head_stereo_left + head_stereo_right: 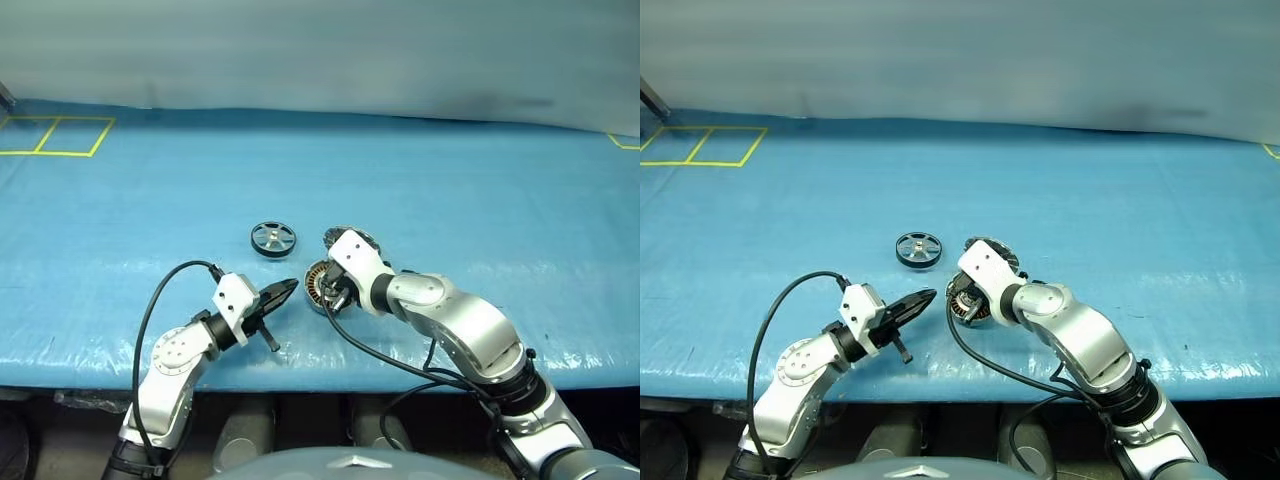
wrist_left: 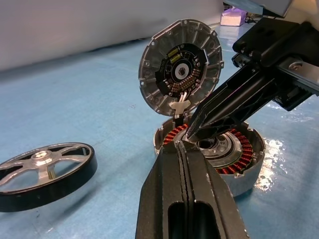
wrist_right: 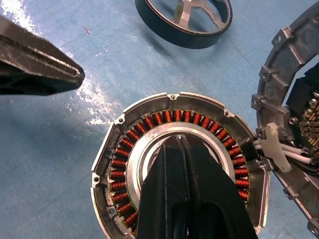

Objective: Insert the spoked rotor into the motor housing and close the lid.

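The rotor [image 1: 273, 239], a small wheel with a dark rim and silver spokes, lies flat on the blue table cover [image 1: 480, 200], untouched, at about ten o'clock from the housing [image 3: 174, 164] and a little apart from it. The housing sits near the front edge of the table with its ring of copper windings facing up and nothing in its well, so the rotor has yet to go in. The lid [image 2: 180, 72] stands upright on its hinge at the housing's far edge, at roughly one o'clock from it, its inner face with the dark segments turned toward the well; standing open like this, it leaves the cup free to receive the wheel. Short white wires run from the lid's hinge side into the housing. The right gripper [image 3: 178, 137] points steeply down with its two black fingers pressed together, the tip at the silver centre of the housing; they clamp nothing, and it looks as if they steady or press the cup, though contact cannot be made out for certain. The left gripper [image 1: 282, 291] lies nearly level at about nine o'clock from the housing, fingers also together and empty, its tip just beside the housing's rim and well short of the rotor, which sits at about twelve o'clock from it.
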`<action>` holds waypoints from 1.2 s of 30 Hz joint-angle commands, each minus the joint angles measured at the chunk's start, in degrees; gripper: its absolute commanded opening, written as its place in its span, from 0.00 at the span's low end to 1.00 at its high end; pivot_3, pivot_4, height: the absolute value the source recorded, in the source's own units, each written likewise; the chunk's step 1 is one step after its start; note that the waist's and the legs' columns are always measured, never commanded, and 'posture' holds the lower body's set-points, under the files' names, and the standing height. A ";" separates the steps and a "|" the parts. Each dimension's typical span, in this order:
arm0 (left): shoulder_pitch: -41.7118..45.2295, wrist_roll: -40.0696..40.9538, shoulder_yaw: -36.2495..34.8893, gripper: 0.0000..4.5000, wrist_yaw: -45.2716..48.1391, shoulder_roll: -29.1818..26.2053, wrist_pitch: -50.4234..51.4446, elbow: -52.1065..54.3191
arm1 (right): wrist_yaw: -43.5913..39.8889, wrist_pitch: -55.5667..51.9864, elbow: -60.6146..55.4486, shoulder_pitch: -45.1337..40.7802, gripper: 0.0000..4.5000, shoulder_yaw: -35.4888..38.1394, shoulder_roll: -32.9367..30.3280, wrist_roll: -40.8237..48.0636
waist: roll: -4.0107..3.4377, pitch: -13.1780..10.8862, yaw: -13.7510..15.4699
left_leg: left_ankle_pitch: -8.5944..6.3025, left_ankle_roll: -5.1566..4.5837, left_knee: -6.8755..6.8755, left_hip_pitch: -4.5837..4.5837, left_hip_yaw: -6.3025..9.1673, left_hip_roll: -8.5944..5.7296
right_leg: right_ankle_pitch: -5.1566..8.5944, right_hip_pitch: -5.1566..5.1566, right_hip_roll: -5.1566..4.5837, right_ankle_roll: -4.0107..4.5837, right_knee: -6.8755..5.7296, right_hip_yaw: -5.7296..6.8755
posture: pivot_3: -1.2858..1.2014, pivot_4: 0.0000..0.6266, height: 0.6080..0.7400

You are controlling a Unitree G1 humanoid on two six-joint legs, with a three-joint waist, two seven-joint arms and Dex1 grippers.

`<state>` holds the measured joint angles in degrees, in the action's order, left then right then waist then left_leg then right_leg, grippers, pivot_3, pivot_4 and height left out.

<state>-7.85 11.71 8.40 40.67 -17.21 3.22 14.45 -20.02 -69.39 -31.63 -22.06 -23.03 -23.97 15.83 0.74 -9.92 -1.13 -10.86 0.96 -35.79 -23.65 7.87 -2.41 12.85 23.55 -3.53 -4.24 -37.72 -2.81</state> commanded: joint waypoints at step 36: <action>5.57 0.23 3.60 0.00 3.24 1.04 -5.78 -12.62 | 1.13 -0.79 -2.79 8.91 0.01 6.70 1.60 1.51 | -0.03 0.02 -0.14 | -0.01 0.01 0.14 0.00 0.04 0.01 | 0.02 -0.01 0.00 0.00 0.15 0.05 | 0.52 0.24 1.00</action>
<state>-2.64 11.90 11.99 43.52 -15.96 -1.72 2.74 -18.83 -69.92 -34.49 -13.92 -16.64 -22.06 17.06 0.72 -9.90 -1.27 -10.87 0.98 -35.65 -23.64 7.91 -2.40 12.87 23.53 -3.53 -4.24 -37.57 -2.76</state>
